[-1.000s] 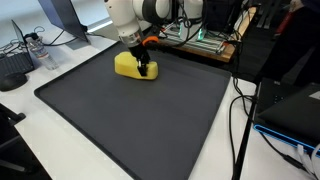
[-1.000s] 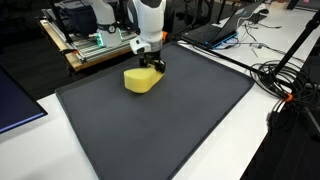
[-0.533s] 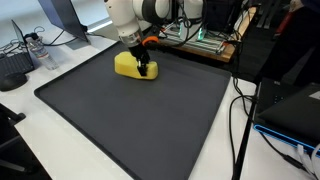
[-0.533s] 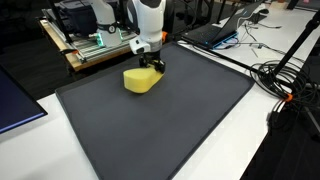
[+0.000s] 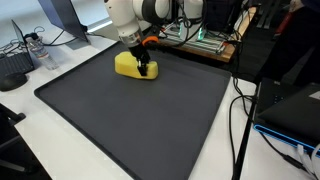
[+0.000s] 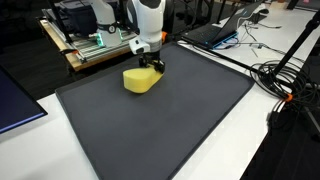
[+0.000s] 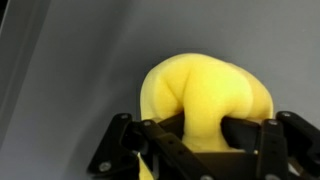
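Note:
A soft yellow sponge (image 5: 130, 66) lies on the dark grey mat (image 5: 130, 120) near its far edge, and shows in both exterior views (image 6: 142, 80). My gripper (image 5: 144, 69) reaches down onto one end of it, black fingers pinching the foam. In the wrist view the sponge (image 7: 205, 95) bulges out beyond the jaws, squeezed narrow where the fingers (image 7: 240, 132) press in from both sides. My gripper (image 7: 205, 135) is shut on the sponge, which still rests on the mat.
Behind the mat stands a wooden board with green electronics (image 5: 205, 38). A laptop (image 6: 215, 30) and cables (image 6: 285, 80) lie beside the mat. A monitor base (image 5: 60, 15) and a dark device (image 5: 12, 68) sit at the far corner.

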Robot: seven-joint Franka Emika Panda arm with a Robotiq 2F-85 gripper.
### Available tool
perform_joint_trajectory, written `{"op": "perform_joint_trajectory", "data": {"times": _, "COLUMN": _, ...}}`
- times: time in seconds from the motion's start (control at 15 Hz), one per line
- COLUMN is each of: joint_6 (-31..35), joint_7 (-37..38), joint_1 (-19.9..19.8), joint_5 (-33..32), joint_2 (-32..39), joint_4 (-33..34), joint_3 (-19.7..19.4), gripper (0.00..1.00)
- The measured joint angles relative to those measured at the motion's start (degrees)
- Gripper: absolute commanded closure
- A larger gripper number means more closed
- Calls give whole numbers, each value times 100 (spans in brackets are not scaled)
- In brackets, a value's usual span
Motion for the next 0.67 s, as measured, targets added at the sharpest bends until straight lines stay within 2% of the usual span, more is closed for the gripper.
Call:
{"op": "perform_joint_trajectory", "data": {"times": 0.07, "joint_6": 0, "joint_7": 0, "joint_1": 0, "joint_5": 0, "joint_2": 0, "joint_4": -1, "joint_3": 0, "gripper": 94}}
{"op": "perform_joint_trajectory", "data": {"times": 0.13, "joint_6": -2, "joint_7": 0, "joint_1": 0, "joint_5": 0, "joint_2": 0, "joint_4": -1, "joint_3": 0, "gripper": 69}}
{"op": "perform_joint_trajectory", "data": {"times": 0.2, "joint_6": -4, "joint_7": 0, "joint_1": 0, "joint_5": 0, "joint_2": 0, "joint_4": -2, "joint_3": 0, "gripper": 68}}
{"op": "perform_joint_trajectory", "data": {"times": 0.67, "joint_6": -141, "joint_7": 229, "joint_1": 18, "joint_5": -162, "joint_2": -127, "joint_4": -1, "joint_3": -2, "gripper": 20}}
